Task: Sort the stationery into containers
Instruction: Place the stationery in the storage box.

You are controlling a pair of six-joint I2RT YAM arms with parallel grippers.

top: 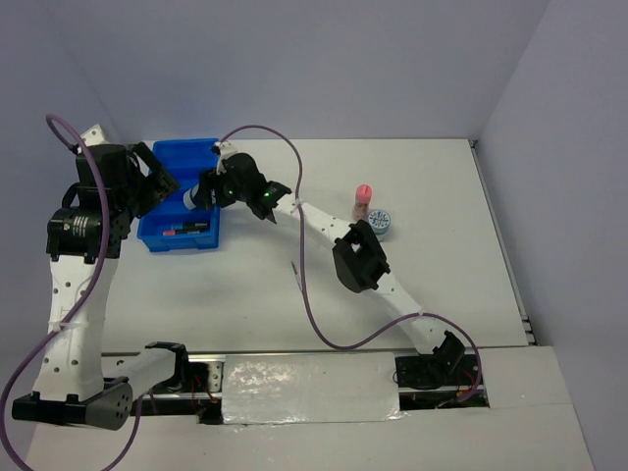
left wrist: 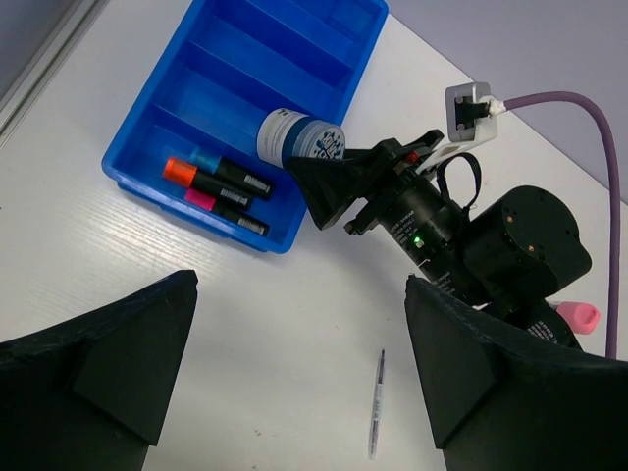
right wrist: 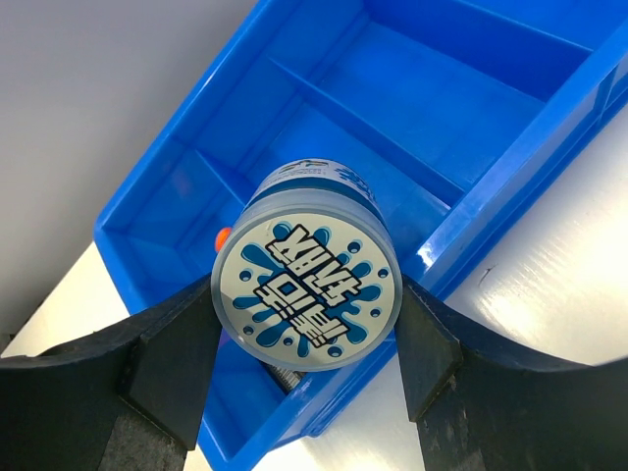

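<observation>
The right gripper (right wrist: pixel 306 339) clamps a round blue-white disc (right wrist: pixel 306 294) by its sides, 1 finger on each, with the printed face toward the wrist camera. The disc hangs over the blue tray (left wrist: pixel 265 59), above the compartments by the tray's near right corner; I cannot tell whether it touches the tray.

The tray sits toward the bench's (top: pixel 255 294) far left corner. 3 highlighters (left wrist: pixel 221 186), capped orange, blue and pink, lie side by side in its nearest long compartment.

The left gripper (left wrist: pixel 299 383) hangs near the tray's left side, its jaws spread wide with nothing between them.

A thin pen (left wrist: pixel 376 417) lies on the bench near the middle. A pink-capped tube (top: pixel 362 199) and a 2nd disc (top: pixel 380 224) sit just beside each other right of the middle, toward the far edge, well apart from the tray.
</observation>
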